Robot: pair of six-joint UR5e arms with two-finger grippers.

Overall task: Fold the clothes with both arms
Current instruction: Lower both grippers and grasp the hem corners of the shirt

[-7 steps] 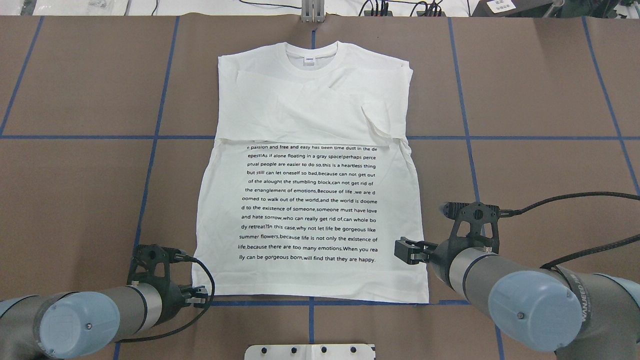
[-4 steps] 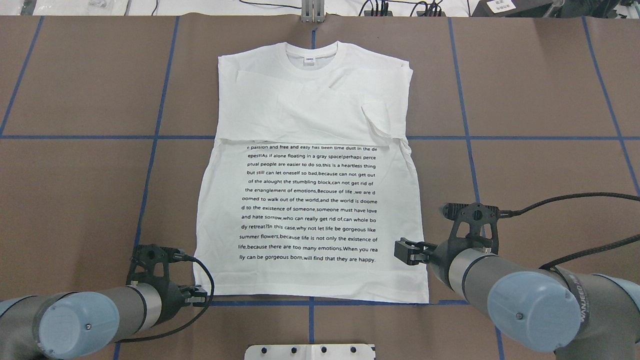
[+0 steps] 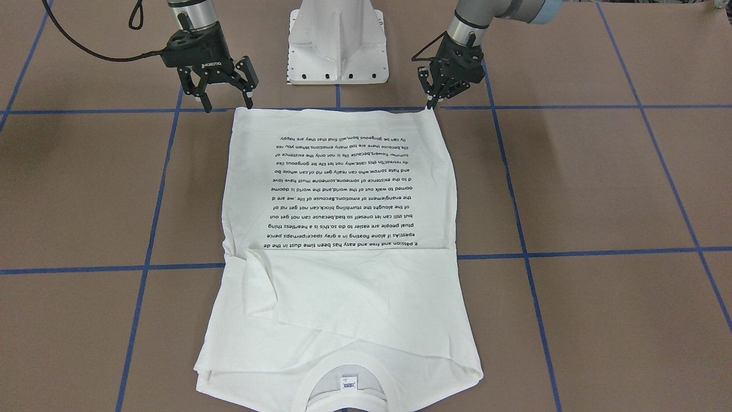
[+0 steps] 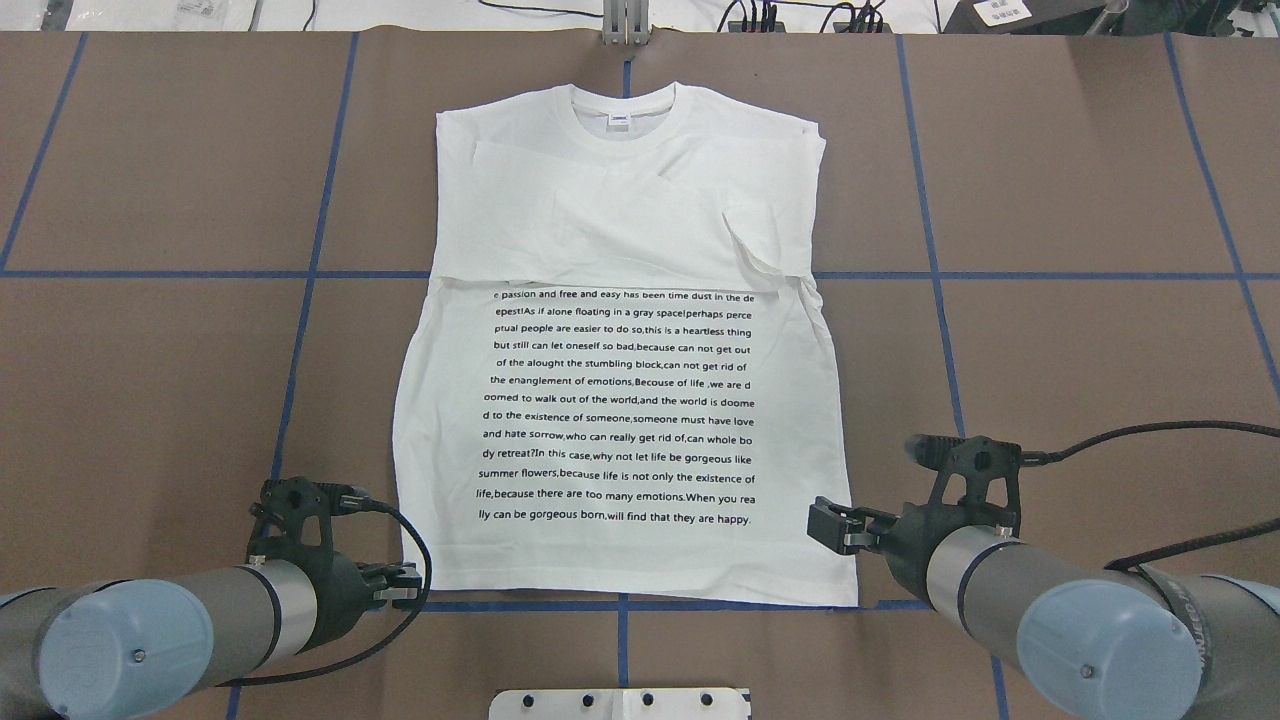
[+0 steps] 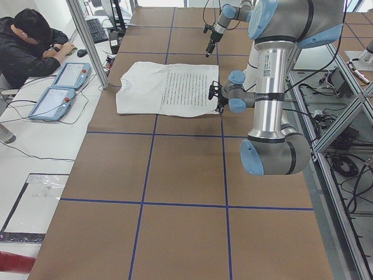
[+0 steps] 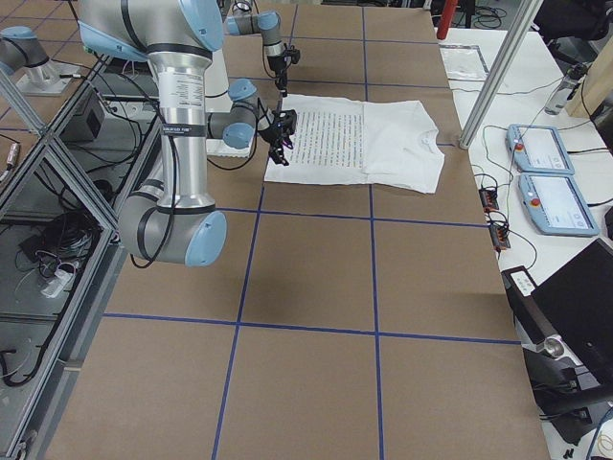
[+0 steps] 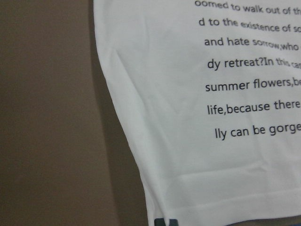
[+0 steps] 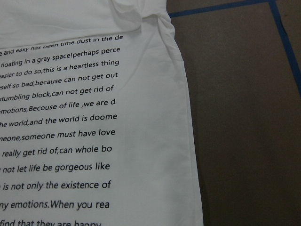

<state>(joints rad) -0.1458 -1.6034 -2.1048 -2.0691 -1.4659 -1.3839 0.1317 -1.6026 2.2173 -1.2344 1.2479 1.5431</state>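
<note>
The white shirt [image 4: 440,400] lies flat on the brown table, its collar [image 4: 620,105] at the far end and both sleeves folded across the chest. Its black text block [image 3: 343,189] faces up, and the hem lies nearest me. My left gripper [image 4: 400,585] is low at the hem's left corner, its fingers closed, tips at the cloth edge [image 3: 430,103]. The left wrist view shows that shirt corner [image 7: 197,141] close up. My right gripper [image 4: 835,527] hangs open beside the hem's right corner [image 3: 226,104], holding nothing. The right wrist view shows the shirt's right edge [image 8: 155,141].
The white pedestal base [image 3: 337,46] stands just behind the hem between both arms. Blue tape lines [image 4: 930,275] grid the table. A person [image 5: 29,46] sits at a side bench beside teach pendants [image 5: 58,87]. Cables and boxes [image 4: 800,15] line the far edge.
My right gripper has drawn back toward me and slightly outward along the shirt's right edge. My left gripper has closed and risen slightly, and the shirt's lower left edge has shifted slightly inward.
</note>
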